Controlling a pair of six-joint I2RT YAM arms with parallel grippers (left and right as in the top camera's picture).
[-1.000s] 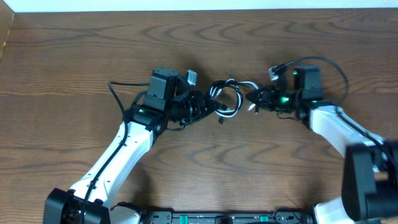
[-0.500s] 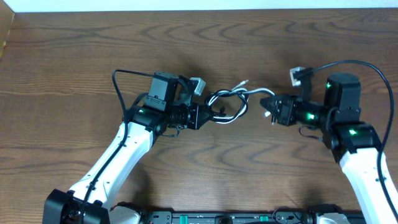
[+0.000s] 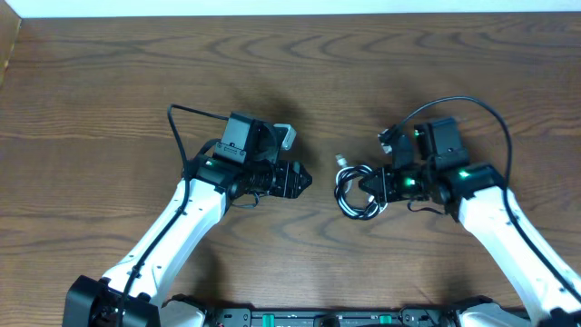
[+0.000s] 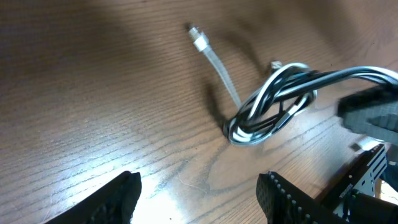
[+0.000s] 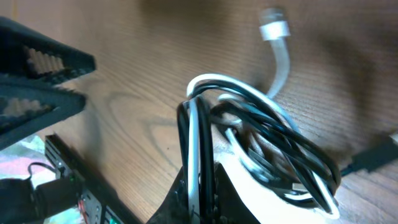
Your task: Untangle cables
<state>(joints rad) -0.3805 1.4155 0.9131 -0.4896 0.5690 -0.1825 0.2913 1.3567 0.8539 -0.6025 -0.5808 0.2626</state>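
Thin white cord (image 5: 278, 62) and thin black cord (image 5: 261, 134) are wound together into one small looped bundle (image 3: 352, 193), not separated. The bundle sits right of centre over the dark brown wood-grain table (image 3: 109, 82). I cannot tell whether its lowest loop touches the wood.

The free white plug end (image 4: 198, 38) sticks out of the coil on a short straight run of cord, pointing away from the clamp. A black plug end (image 5: 373, 155) pokes out at the far edge of the right wrist view.

Right gripper (image 3: 376, 186) is clenched on the bundle. In its wrist view several strands, white and black side by side, are pinched between the fingers (image 5: 186, 199), and the rest of the coil fans out beyond them.

Left gripper (image 3: 302, 179) is released, with both fingers (image 4: 124, 193) spread wide and nothing between them. It sits to the left of the bundle and points toward it — apart from it, with bare table between its tip and the nearest loop.
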